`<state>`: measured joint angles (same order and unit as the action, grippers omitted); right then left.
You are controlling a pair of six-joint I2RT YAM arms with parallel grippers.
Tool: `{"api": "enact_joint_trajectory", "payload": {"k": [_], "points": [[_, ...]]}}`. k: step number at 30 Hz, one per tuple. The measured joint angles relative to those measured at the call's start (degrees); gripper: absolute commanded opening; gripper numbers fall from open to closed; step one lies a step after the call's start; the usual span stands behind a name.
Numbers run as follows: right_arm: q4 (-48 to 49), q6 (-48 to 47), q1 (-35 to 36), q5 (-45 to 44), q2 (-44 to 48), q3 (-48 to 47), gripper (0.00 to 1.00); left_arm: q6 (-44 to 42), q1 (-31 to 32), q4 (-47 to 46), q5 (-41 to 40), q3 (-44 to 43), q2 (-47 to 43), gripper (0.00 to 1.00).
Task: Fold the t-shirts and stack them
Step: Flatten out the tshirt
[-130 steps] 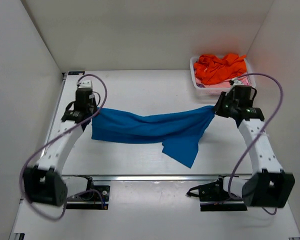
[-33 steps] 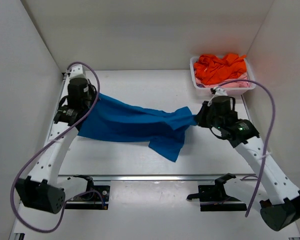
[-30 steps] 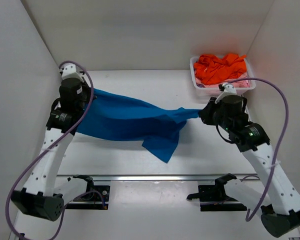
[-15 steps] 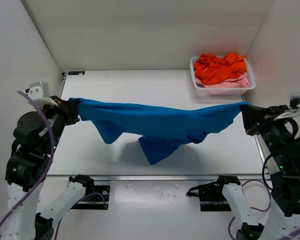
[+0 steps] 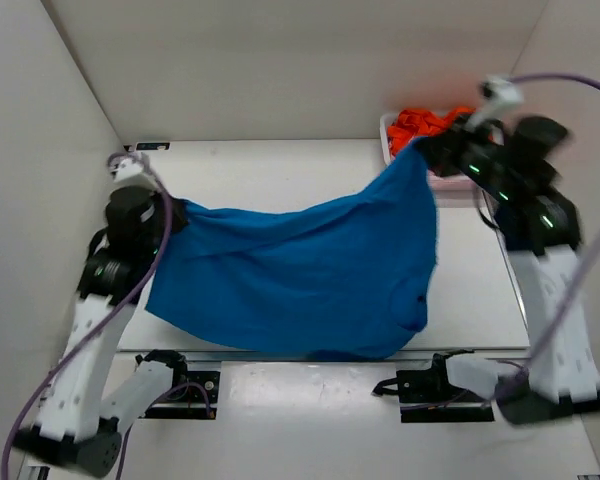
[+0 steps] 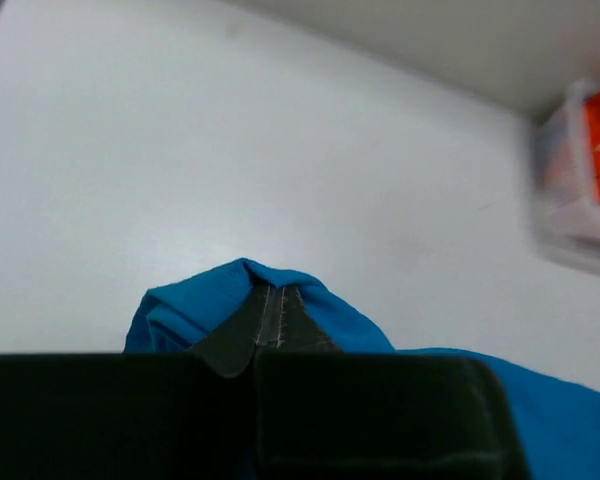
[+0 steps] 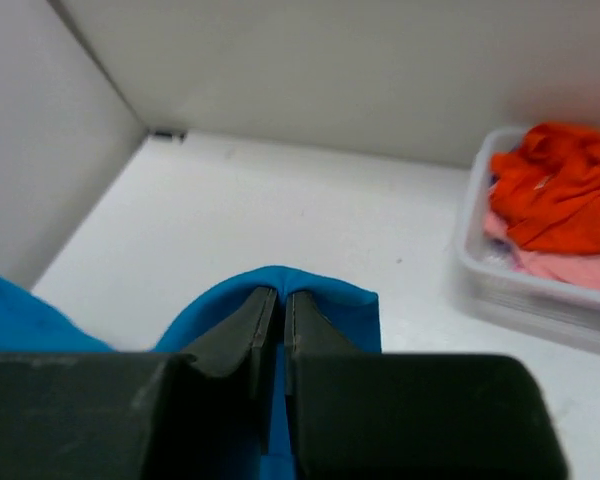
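Note:
A bright blue t-shirt point(image 5: 300, 275) hangs spread between my two raised grippers, its lower edge near the table's front rail. My left gripper point(image 5: 170, 212) is shut on its left corner; the wrist view shows the cloth point(image 6: 190, 305) wrapped over the closed fingers point(image 6: 242, 325). My right gripper point(image 5: 425, 148) is shut on the right corner, held higher and farther back; blue cloth point(image 7: 330, 300) folds over its fingertips point(image 7: 235, 330). An orange t-shirt point(image 5: 430, 122) and a pale pink one point(image 7: 570, 268) lie in the basket.
The white basket point(image 7: 500, 290) stands at the table's back right corner, right behind my right gripper. White walls enclose the table on the left, back and right. A metal rail point(image 5: 310, 355) runs along the front edge.
Both grippers held the blue t-shirt bunched low over the table, then lifted and pulled apart. Now the shirt hangs open as a wide sheet, and the right gripper has swung back toward the basket.

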<state>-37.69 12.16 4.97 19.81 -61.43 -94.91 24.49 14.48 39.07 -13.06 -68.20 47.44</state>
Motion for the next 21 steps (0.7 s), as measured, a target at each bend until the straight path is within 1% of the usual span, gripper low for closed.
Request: {"api": "enact_joint_trajectory", "payload": {"k": [1,3,5,6,7,8,9,10,11,12,13,14,17,18,20,21], "points": [[0.66,-0.79,3.58,-2.25,-4.92,-0.74,0.0,0.02,-1.29,-1.86,0.52,2.19,3.15,0.0],[2.47,-1.95,7.56,-3.93,-15.39,-4.63,0.0,0.0,-3.08,-5.29,0.66,5.11,10.23,0.0],[3.74,-3.08,9.03,-5.14,-28.98,-11.54,0.0,-0.04,-4.22,-8.26,0.02,6.47,18.51,0.0],[3.61,-3.72,9.46,-6.45,-36.5,-17.05,0.0,-0.24,-4.96,-9.6,-0.31,6.51,22.25,0.0],[3.69,-4.72,9.92,-7.72,-44.24,-22.95,0.05,-0.48,-5.7,-11.34,-0.5,6.47,26.21,0.08],[2.25,-5.53,10.14,-9.35,-51.36,-30.34,0.21,-0.63,-6.64,-12.59,-0.63,6.19,29.35,0.14],[2.19,-6.47,10.4,-11.89,-59.45,-38.73,0.33,-0.9,-7.74,-13.7,-0.72,5.7,32.44,0.26],[4.59,-7.32,10.62,-14.25,-65.22,-43.65,0.52,-1.03,-8.94,-14.29,-0.66,4.85,35.32,0.31],[6.56,-7.61,10.73,-15.87,-68.08,-44.3,0.64,-1.07,-10.16,-15.06,-0.66,3.93,37.83,0.34],[6.88,-8.46,10.73,-17.77,-69.51,-42.66,0.7,-0.96,-11.47,-16.2,-0.63,3.23,40.0,0.4],[6.49,-9.25,10.82,-19.41,-69.79,-40.85,0.73,-1.05,-12.39,-17.14,-0.61,3.19,41.09,0.48],[6.12,-10.19,11.04,-21.11,-69.81,-38.95,0.75,-1.14,-13.29,-17.22,-0.68,3.19,41.4,0.54],[5.49,-12.31,11.87,-25.42,-68.61,-36.04,0.75,-1.36,-14.53,-18.12,-1.36,3.48,39.91,0.58],[5.49,-12.74,12.15,-26.82,-67.43,-34.53,0.75,-1.64,-14.43,-18.6,-1.53,3.87,38.84,0.6],[5.55,-13.25,13.09,-29.59,-62.79,-29.0,0.74,-2.23,-14.14,-18.88,-1.46,5.03,36.79,0.65],[5.27,-13.14,13.75,-30.64,-59.43,-25.18,0.74,-2.54,-14.08,-18.82,-1.42,5.64,36.06,0.65]]}}
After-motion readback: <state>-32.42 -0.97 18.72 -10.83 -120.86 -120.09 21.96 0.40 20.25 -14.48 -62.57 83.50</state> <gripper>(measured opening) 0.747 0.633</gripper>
